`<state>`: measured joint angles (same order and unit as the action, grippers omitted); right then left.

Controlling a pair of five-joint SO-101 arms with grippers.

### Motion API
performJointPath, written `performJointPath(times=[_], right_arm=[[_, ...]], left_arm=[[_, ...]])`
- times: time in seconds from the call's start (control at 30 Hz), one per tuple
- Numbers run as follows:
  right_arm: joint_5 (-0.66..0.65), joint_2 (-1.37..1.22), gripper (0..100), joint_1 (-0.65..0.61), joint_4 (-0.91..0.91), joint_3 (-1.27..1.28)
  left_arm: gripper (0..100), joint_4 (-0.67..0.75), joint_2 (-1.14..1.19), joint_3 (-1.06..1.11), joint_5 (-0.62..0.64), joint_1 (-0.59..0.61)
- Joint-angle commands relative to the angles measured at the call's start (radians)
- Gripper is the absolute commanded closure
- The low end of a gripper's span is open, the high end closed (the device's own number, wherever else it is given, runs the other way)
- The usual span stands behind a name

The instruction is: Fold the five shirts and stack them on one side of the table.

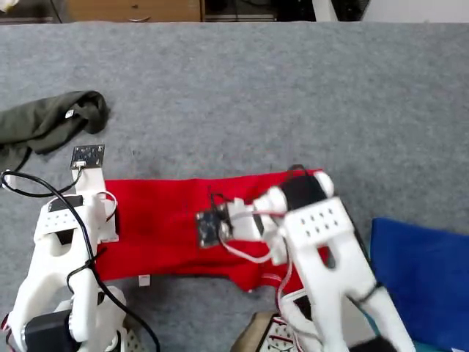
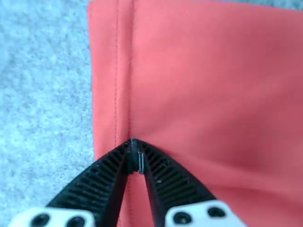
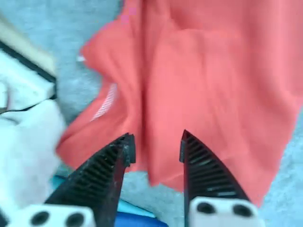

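Left claw pinched shut on red shirt hem — seam running straight out from tips. Right claw spread open just above same shirt's rumpled end.

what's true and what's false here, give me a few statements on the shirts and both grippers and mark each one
1. The red shirt lies on the table in front of both arms. True.
2. The right gripper is shut on the red shirt. False: its jaws stand open over the shirt.
3. The left gripper is shut at the red shirt's stitched edge. True.
4. The dark green shirt is folded on top of the blue shirt. False: it lies crumpled on the left arm's side, far from the blue shirt on the right arm's side.
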<state>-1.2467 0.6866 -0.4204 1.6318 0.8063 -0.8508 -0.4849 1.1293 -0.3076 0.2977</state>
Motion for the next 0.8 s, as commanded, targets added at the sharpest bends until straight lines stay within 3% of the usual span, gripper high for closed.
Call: performJointPath(times=[0.0,0.13,0.37,0.6,0.77], right_arm=[[0.008,0.107,83.6,-0.064,0.040,0.120],[0.078,0.113,83.6,-0.093,-0.061,0.248],[0.081,0.064,83.6,-0.074,-0.210,0.340],[0.061,0.067,83.6,0.062,0.037,-0.143],[0.040,-0.021,83.6,0.199,-0.048,-0.326]], left_arm=[[98,0.011,0.001,-0.035,0.000,0.008],[98,0.011,0.001,-0.035,0.000,0.008],[98,0.011,0.001,-0.035,0.000,0.008],[98,0.000,-0.007,-0.052,0.008,0.009],[98,-0.155,0.002,-0.310,0.135,0.003]])
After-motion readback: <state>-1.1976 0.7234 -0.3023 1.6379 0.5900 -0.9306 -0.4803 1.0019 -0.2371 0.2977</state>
